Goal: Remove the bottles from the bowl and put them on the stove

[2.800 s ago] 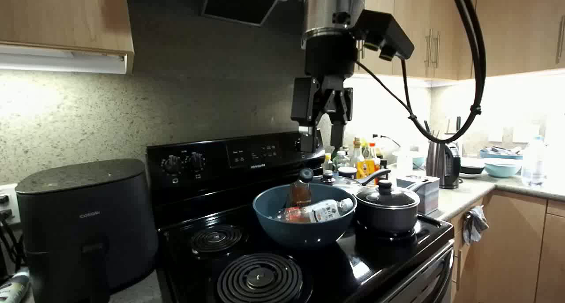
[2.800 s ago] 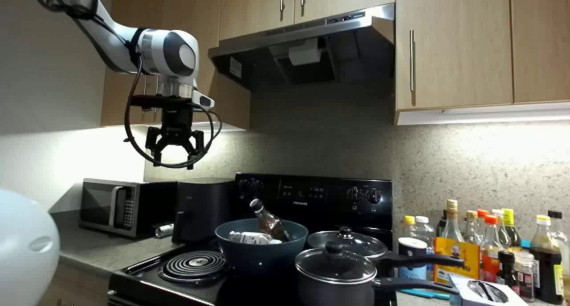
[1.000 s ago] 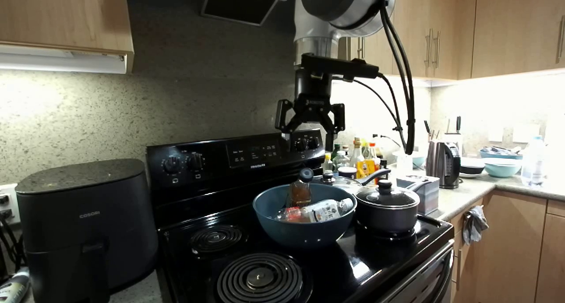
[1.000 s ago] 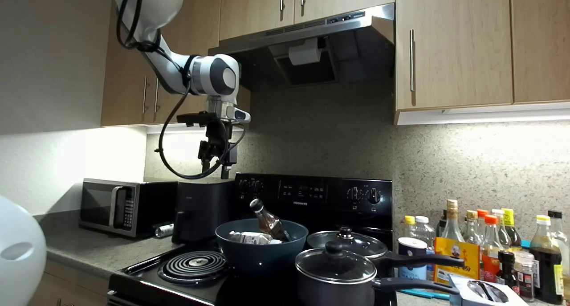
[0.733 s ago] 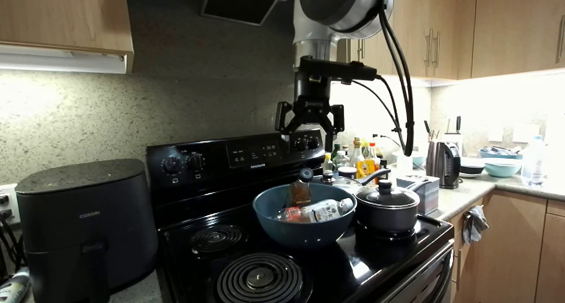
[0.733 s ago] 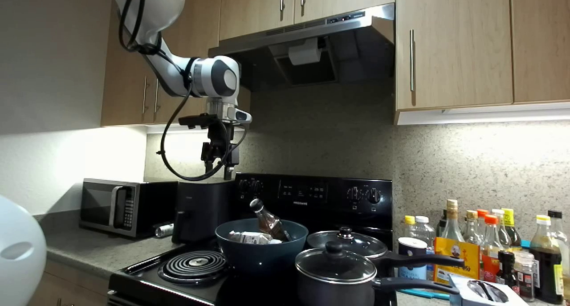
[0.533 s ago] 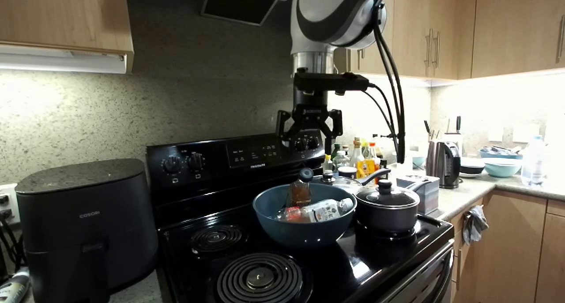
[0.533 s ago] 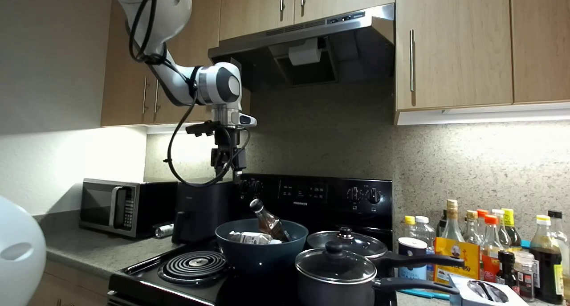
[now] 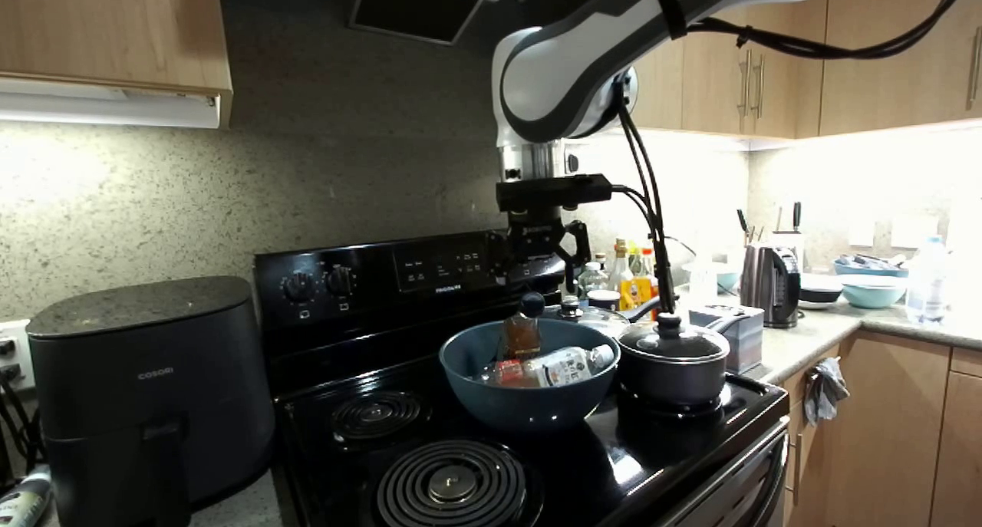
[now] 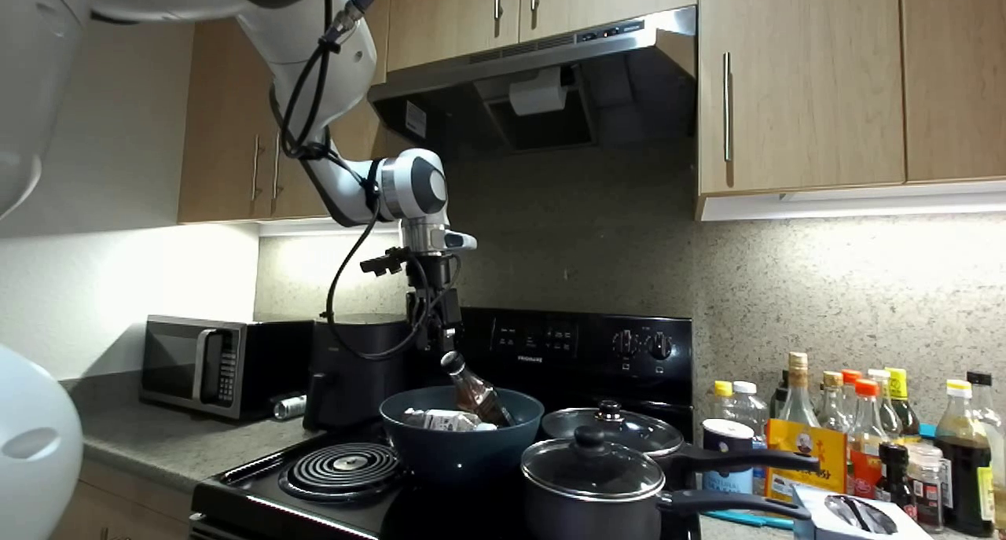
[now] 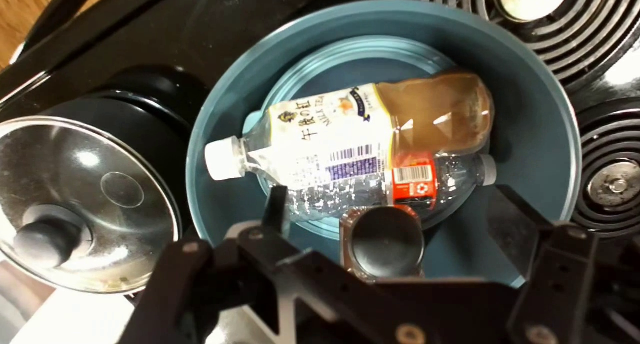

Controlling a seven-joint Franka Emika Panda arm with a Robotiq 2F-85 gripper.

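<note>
Gripper (image 11: 390,199) hung spread wide above the tilted dark-capped bottle (image 10: 479,392). Milk-tea bottle (image 11: 350,128) lay in the same blue bowl (image 9: 529,410).

Exterior view, 8 o'clock: COSORI on air fryer (image 9: 153,393); near center toward 7–8 o'clock, FRIGIDAIRE, tiny, on stove back panel (image 9: 410,274). Exterior view, toward 4 o'clock: NATURAL on canister (image 10: 727,439), 粉 on yellow box (image 10: 829,469); rest blurred. Wrist view, 12 o'clock: MILK TEA, 午後の紅, barcode on tan-label bottle (image 11: 352,131). 3 o'clock: barcode, recycling sign on red label (image 11: 414,176) of clear bottle (image 11: 450,179).
</note>
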